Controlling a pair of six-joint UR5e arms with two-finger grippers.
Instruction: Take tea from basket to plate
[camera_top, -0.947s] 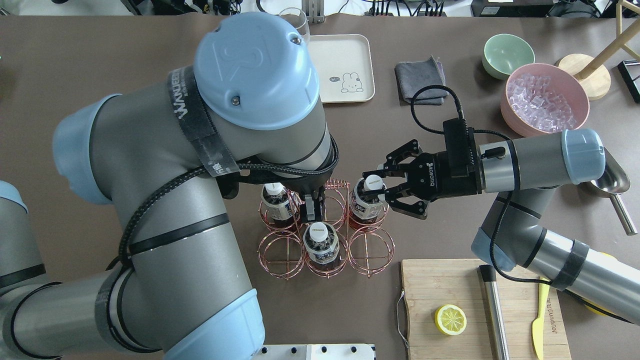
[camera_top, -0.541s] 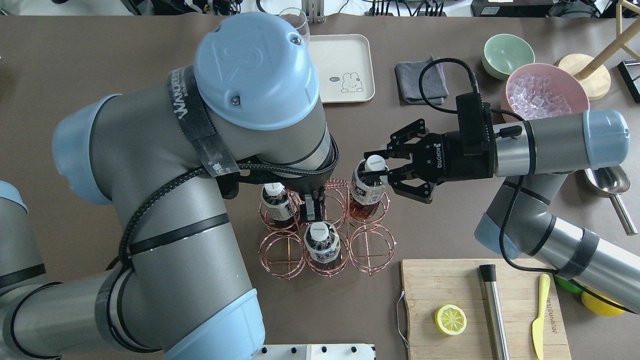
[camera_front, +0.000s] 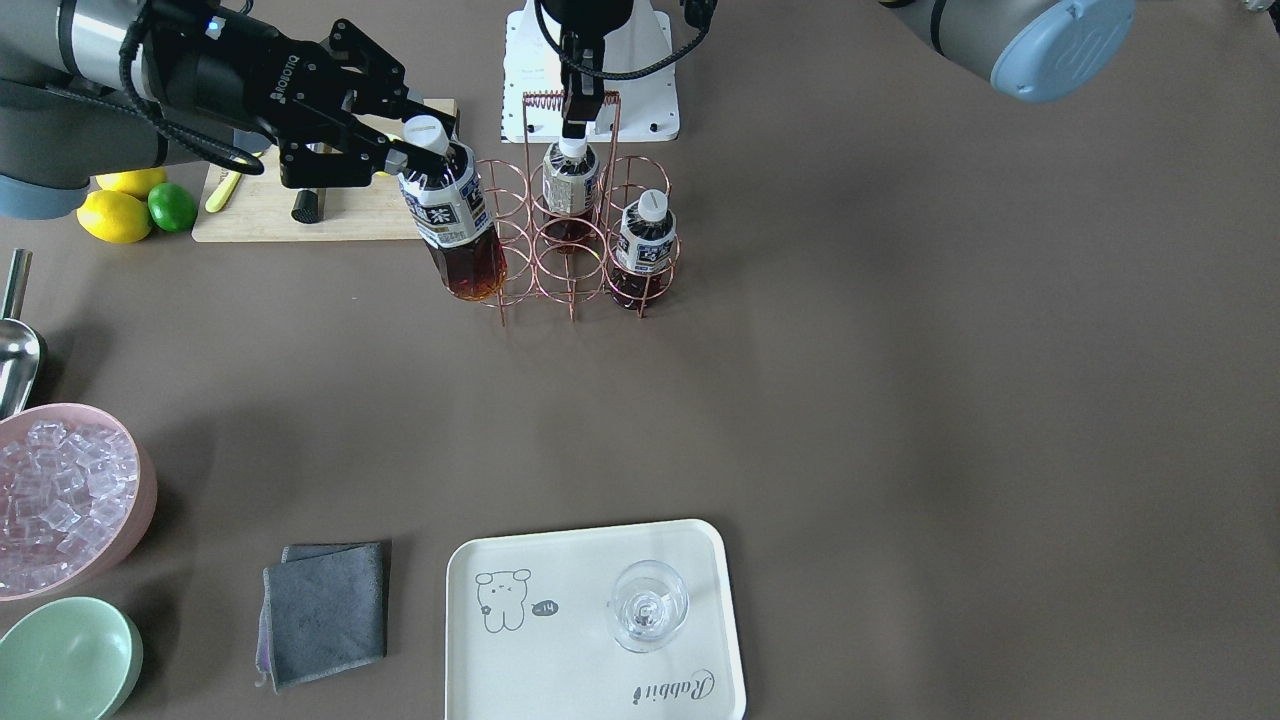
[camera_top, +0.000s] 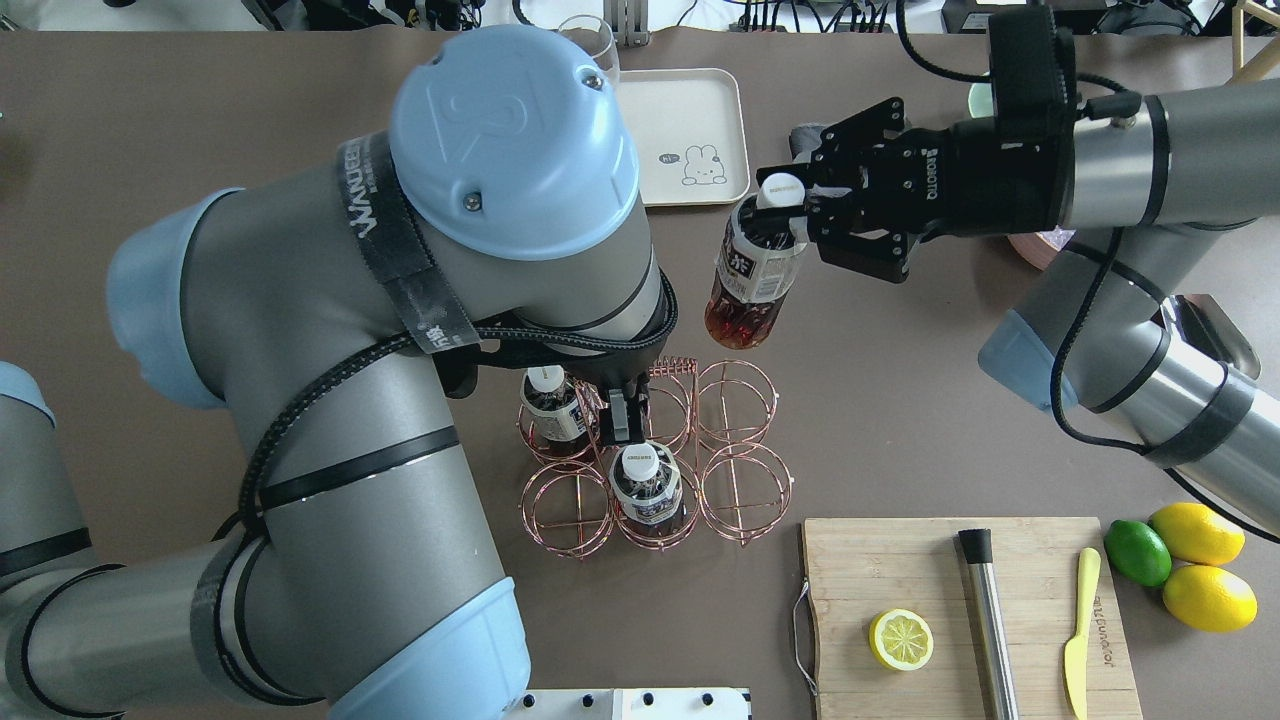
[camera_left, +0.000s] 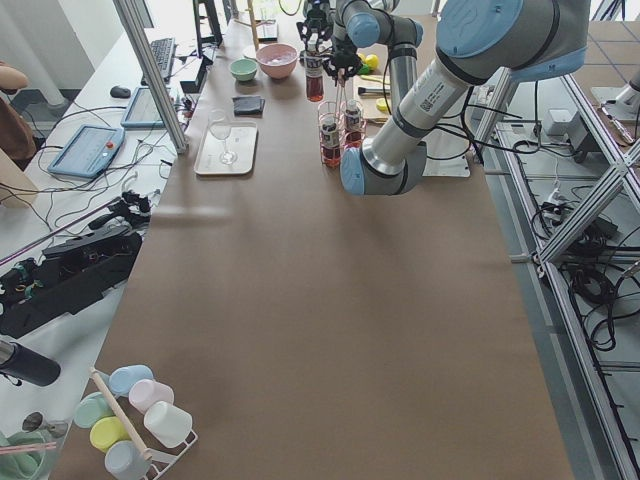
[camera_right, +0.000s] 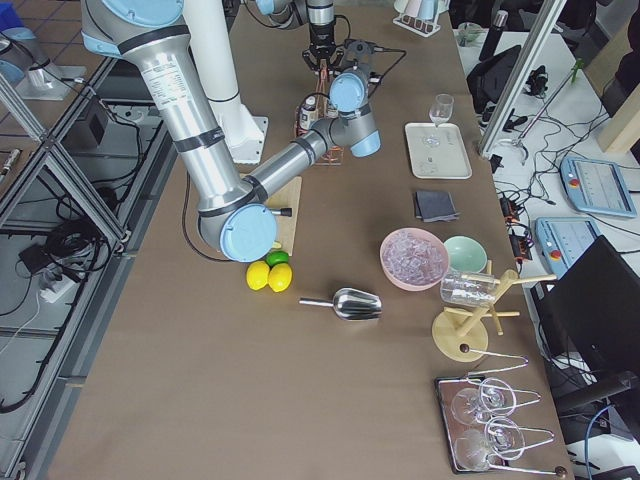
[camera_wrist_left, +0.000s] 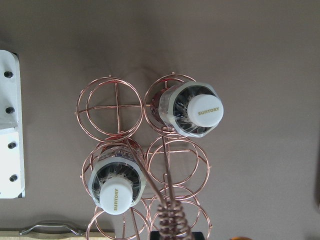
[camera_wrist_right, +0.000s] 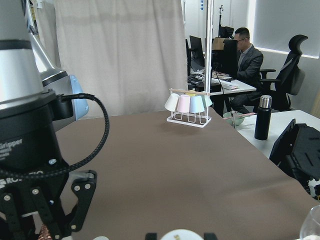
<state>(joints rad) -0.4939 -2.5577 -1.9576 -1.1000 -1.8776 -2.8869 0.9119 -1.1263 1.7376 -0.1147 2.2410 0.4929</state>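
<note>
My right gripper (camera_top: 786, 203) is shut on the neck of the tea (camera_top: 748, 285), a clear bottle of red-brown tea with a white cap and black-and-white label. It hangs tilted in the air beyond the copper wire basket (camera_top: 675, 365), between basket and plate. In the front view the gripper (camera_front: 412, 142) holds the tea (camera_front: 455, 215) beside the basket (camera_front: 545, 97). My left gripper (camera_top: 624, 418) is shut on the basket's coiled handle. Two like bottles (camera_top: 645, 485) (camera_top: 548, 405) stand in the rings. The cream plate (camera_top: 690, 100) lies at the far side and also shows in the front view (camera_front: 560, 560).
A wine glass (camera_front: 648, 605) stands on the plate. A grey cloth (camera_front: 325, 610), a green bowl (camera_front: 60, 660), a pink bowl of ice (camera_front: 140, 500) and a metal scoop (camera_front: 15, 350) lie right of it. A cutting board (camera_top: 900, 570) with lemon half, lemons and a lime (camera_top: 1136, 552) sit near right.
My right gripper has lifted the tea out of its basket ring and carried it up and away toward the far side. The left arm and the basket have not moved.
</note>
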